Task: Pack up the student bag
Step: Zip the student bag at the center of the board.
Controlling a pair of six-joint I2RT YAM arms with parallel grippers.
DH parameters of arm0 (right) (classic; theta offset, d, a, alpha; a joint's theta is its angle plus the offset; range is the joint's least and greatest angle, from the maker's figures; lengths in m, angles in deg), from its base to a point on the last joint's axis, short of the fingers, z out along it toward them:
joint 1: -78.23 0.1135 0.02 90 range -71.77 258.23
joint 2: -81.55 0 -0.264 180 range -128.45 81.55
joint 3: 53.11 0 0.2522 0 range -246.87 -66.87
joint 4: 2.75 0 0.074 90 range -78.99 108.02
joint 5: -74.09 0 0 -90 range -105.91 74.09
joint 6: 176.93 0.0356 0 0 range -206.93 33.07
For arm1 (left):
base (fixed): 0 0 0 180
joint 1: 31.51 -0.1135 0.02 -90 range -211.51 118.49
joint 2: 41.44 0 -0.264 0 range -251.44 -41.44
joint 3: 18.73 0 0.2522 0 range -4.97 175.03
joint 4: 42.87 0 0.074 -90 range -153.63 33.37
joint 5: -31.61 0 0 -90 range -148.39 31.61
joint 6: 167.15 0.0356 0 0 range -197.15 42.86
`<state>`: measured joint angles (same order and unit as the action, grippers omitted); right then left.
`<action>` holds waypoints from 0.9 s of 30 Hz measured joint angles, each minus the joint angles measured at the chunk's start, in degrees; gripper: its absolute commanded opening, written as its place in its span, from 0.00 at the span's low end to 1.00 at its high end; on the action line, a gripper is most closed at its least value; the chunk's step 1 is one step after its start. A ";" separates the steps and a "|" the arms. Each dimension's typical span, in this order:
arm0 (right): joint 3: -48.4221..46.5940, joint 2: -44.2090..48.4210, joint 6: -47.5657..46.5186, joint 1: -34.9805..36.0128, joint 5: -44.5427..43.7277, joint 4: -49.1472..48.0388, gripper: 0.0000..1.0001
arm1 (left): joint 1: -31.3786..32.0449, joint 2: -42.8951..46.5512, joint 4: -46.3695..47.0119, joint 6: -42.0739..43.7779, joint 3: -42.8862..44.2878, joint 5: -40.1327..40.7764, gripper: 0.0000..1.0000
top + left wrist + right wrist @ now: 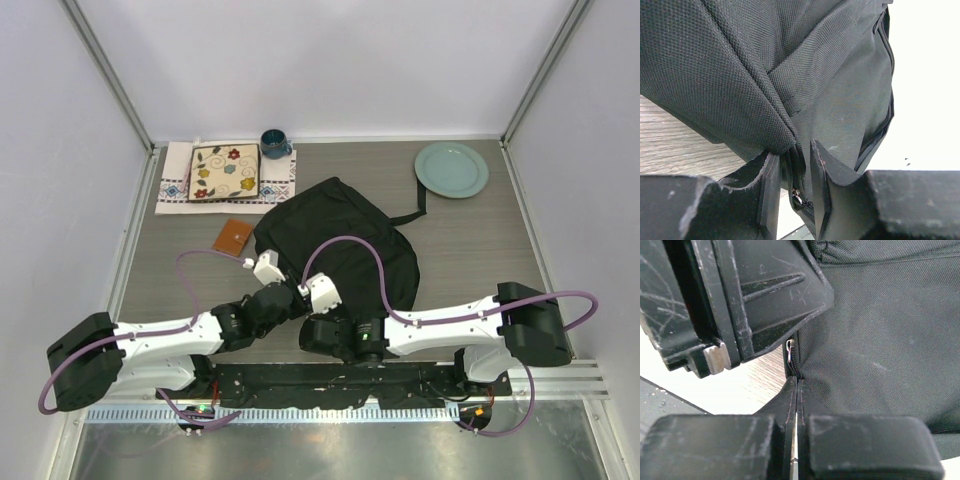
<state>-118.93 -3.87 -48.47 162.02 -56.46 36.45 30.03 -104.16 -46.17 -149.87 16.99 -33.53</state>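
Left gripper [792,167] I read as part open around the edge of the student bag [790,75], toward the near edge of the table [480,240]; right gripper [797,387] fully closed against its zipper seam [792,360].

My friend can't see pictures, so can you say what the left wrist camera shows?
The left end effector is part open around the edge of the black student bag, a metal zipper pull showing between its fingers. The bag fills most of the view; wood-grain table shows at left.
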 measured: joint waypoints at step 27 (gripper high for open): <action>4.68 5.90 2.51 -0.98 7.80 -4.90 0.16 | 0.02 -0.57 0.09 0.17 0.20 -0.66 0.31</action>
<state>-114.25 2.03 -45.96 161.04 -48.66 31.55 30.05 -104.72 -46.09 -149.70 17.18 -34.18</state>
